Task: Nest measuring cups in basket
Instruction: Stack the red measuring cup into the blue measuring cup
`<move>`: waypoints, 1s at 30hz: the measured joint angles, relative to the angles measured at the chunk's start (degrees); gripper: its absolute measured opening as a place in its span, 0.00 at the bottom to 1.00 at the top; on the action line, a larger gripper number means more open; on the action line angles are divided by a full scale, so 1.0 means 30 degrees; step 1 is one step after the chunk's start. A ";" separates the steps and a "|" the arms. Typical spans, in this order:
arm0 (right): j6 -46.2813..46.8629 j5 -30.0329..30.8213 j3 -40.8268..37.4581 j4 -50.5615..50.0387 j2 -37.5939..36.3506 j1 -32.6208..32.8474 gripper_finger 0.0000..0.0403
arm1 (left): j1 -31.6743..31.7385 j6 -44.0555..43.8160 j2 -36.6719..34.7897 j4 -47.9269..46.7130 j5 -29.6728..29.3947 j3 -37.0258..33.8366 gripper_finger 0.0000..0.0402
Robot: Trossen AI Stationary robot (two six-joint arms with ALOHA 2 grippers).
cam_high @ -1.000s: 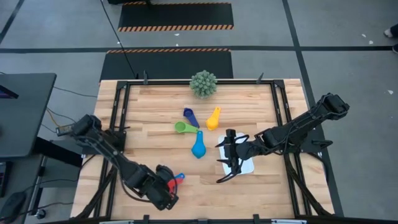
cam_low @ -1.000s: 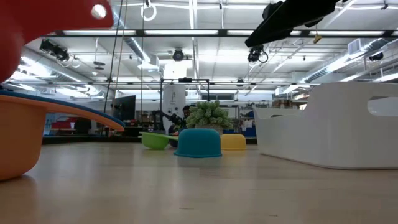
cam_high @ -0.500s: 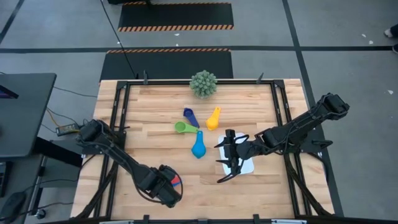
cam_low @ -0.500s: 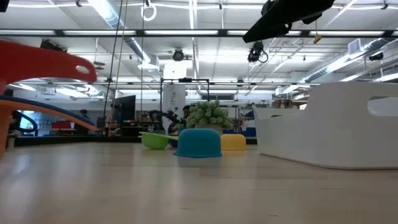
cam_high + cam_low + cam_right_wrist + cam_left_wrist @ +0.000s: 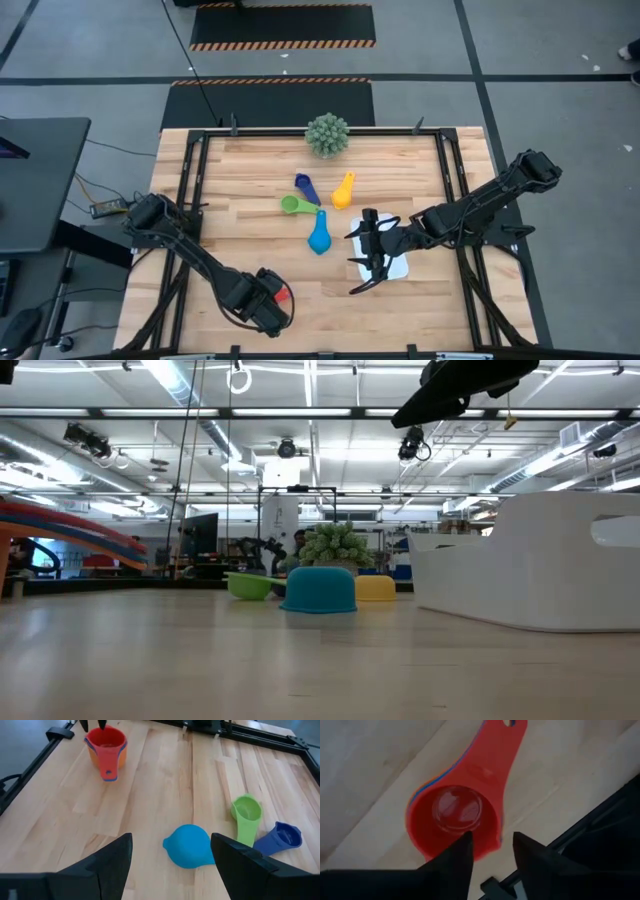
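A red measuring cup sits nested in a blue and an orange cup, and the stack stands on the table near its front left. My left gripper points down over it, open. One finger is above the red bowl and one outside its wall, opposite the handle. Light blue, green, dark blue and yellow cups lie mid-table, the light blue one mouth down. My right gripper hovers open above the white basket.
A spiky green ball plant stands at the middle of the far edge. A black metal frame rail runs around the tabletop. The basket's tall white wall rises at the right of the low view.
My left gripper has sunk toward the table near its front edge with the red cup. The red cup, held above the orange and blue cups a second ago, now sits nested in them with the handles lying one over the other.
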 joint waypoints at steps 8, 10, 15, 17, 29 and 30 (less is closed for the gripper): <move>0.0076 -0.0055 0.0000 0.0049 0.0000 -0.0007 0.69 | -0.0746 0.1407 -0.0140 -0.2916 -0.1940 -0.0162 0.40; 0.0076 -0.0065 0.0000 0.0150 0.0000 -0.0003 0.69 | -0.0757 0.1842 -0.0127 -0.2763 -0.1961 -0.0334 0.40; -0.0046 -0.0176 0.0000 0.0873 0.0000 -0.0003 0.69 | -0.0370 0.2963 -0.0138 -0.2394 -0.1862 -0.1588 0.40; -0.0099 -0.0180 0.0000 0.0933 0.0000 0.0000 0.69 | -0.0102 0.3485 -0.0147 -0.2413 -0.1315 -0.2052 0.40; -0.0208 -0.0192 0.0000 0.0924 0.0000 -0.0007 0.69 | 0.1174 0.6280 -0.0358 -0.1219 -0.0631 -0.3162 0.40; -0.0204 -0.0311 0.0000 0.0925 0.0000 -0.0007 0.69 | 0.1174 0.6376 -0.0454 -0.1031 -0.0405 -0.3486 0.40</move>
